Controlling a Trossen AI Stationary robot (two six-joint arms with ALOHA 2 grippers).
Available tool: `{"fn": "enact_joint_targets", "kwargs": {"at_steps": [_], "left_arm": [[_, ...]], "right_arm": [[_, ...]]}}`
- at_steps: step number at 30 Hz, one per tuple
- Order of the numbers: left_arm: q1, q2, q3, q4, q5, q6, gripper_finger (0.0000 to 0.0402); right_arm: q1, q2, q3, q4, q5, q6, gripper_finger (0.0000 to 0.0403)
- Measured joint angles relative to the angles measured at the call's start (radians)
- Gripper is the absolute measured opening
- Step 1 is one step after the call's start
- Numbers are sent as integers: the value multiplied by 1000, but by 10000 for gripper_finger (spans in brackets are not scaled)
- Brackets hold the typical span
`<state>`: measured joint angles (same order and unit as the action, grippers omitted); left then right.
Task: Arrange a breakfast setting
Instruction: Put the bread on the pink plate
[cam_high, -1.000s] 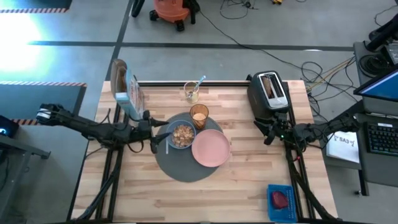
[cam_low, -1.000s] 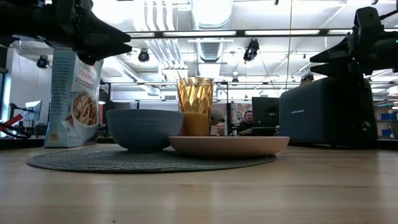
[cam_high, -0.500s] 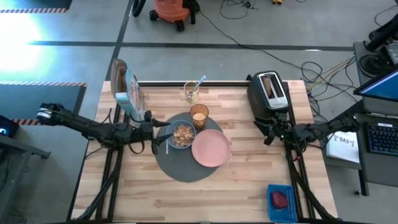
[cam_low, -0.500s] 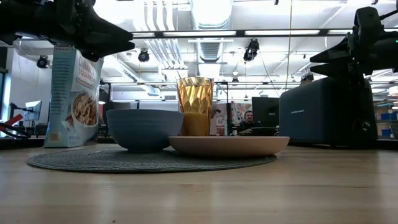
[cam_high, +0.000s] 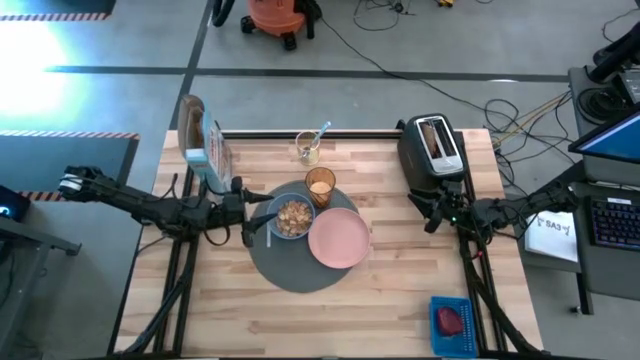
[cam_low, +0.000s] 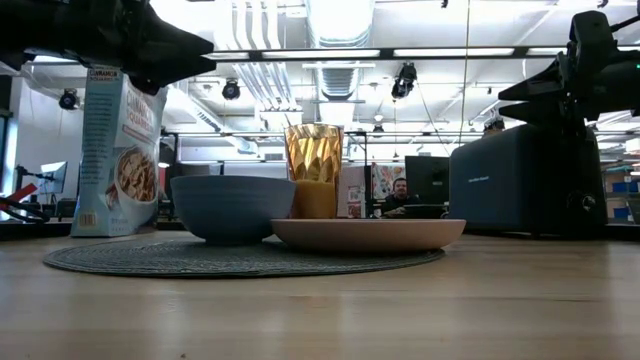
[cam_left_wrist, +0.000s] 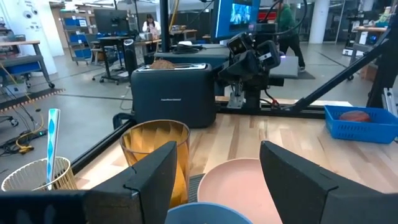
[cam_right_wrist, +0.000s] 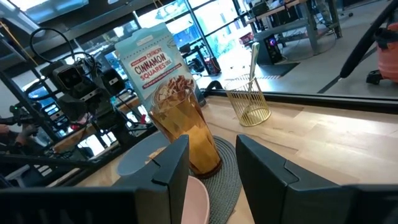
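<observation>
The dark-grey mat (cam_high: 285, 268) lies at the table's middle. On it stand the blue bowl (cam_high: 292, 216) holding cereal, the pink plate (cam_high: 338, 240) and the amber tumbler (cam_high: 320, 185). The light-blue spoon (cam_high: 321, 132) stands in a gold wire cup (cam_high: 307, 150) at the far edge. The toast (cam_high: 433, 137) sticks up from the black toaster (cam_high: 430, 150). The red food piece (cam_high: 452, 320) lies in a blue basket (cam_high: 452, 325). My left gripper (cam_high: 262, 228) is open and empty, above the mat just left of the bowl. My right gripper (cam_high: 430, 212) is open and empty, near the toaster's near side.
A cereal box (cam_high: 205, 145) stands at the far left of the table. The toaster takes the far right corner and the blue basket the near right corner. The near part of the table in front of the mat is bare wood (cam_high: 300, 320).
My left gripper has gone up a little beside the bowl and stays open.
</observation>
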<state>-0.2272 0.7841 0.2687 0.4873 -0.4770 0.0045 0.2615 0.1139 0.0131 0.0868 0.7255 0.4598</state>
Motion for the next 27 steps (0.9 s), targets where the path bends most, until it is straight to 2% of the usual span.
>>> {"fn": "enact_joint_targets", "kwargs": {"at_steps": [4, 15, 19, 25, 27], "left_arm": [[0, 0, 0, 0, 0, -41, 213], [0, 0, -1, -1, 27, -66, 213], [0, 0, -1, -1, 77, -66, 213], [0, 0, -1, -5, 77, -67, 213], [0, 0, -1, -9, 77, -67, 213]], "right_arm": [[0, 0, 0, 8, 12, 7, 123], [0, 0, 0, 61, 14, 228, 123], [0, 0, 0, 122, 8, 219, 123], [0, 4, 2, 247, 33, 102, 123], [0, 13, 22, 230, 45, 68, 123]]}}
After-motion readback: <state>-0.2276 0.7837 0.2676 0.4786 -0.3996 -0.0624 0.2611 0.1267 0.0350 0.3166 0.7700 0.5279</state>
